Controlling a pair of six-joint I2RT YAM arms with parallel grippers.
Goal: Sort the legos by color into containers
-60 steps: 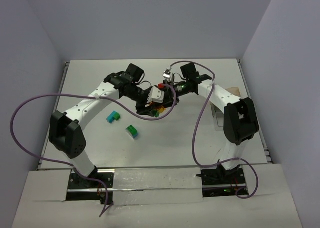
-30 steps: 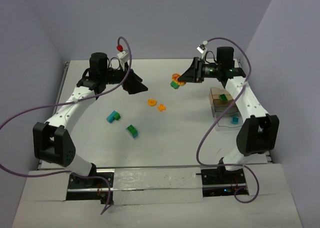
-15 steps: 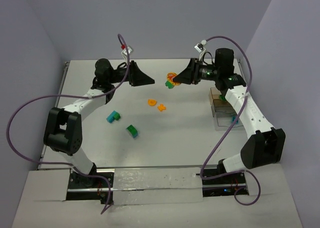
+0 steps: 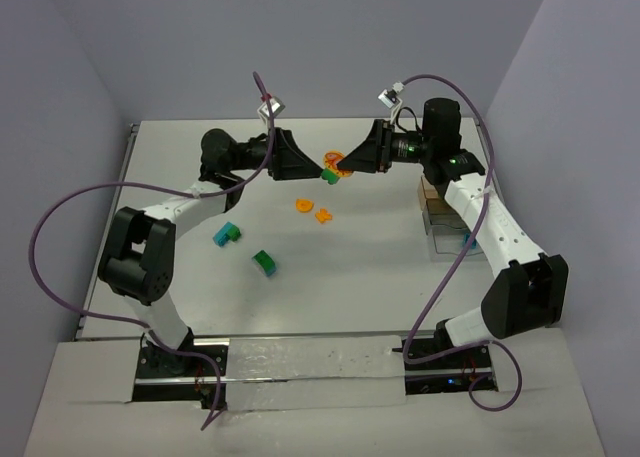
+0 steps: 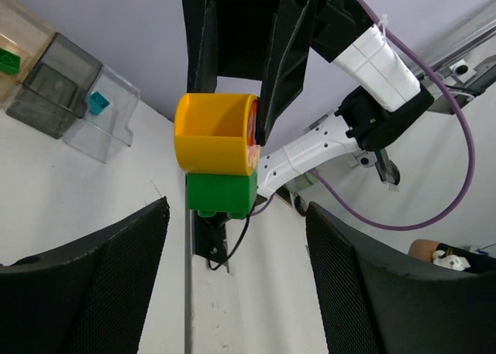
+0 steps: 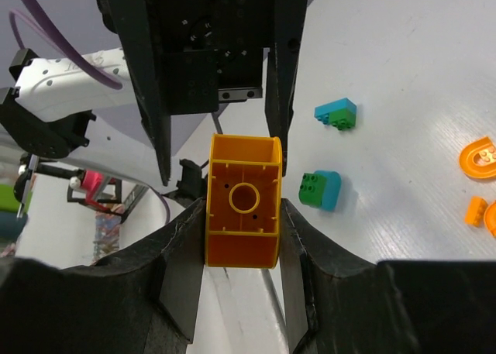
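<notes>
My right gripper [image 4: 346, 163] is shut on an orange brick [image 6: 242, 203] with a green brick [image 5: 222, 193] stuck to it, held in the air over the far middle of the table [image 4: 380, 267]. My left gripper [image 4: 304, 165] is open and empty, facing this stack [image 4: 331, 169] from close by without touching it. Loose on the table lie two orange pieces [image 4: 303, 205] [image 4: 323, 215], a teal brick [image 4: 227, 234] and a green-and-teal brick [image 4: 265, 263]. The tan box [image 4: 438, 191] and the clear box [image 4: 456, 239] stand at the right; the clear one holds a teal brick [image 5: 98, 102].
Purple cables loop from both arms over the table's left side and near the boxes. The left wrist view shows a green brick [image 5: 8, 60] in the tan box [image 5: 19, 29]. A grey wall rises behind the table.
My left gripper has swung right, closing in on the right gripper. The right gripper has carried the orange-and-green stack a little to the left. The loose bricks have not moved.
</notes>
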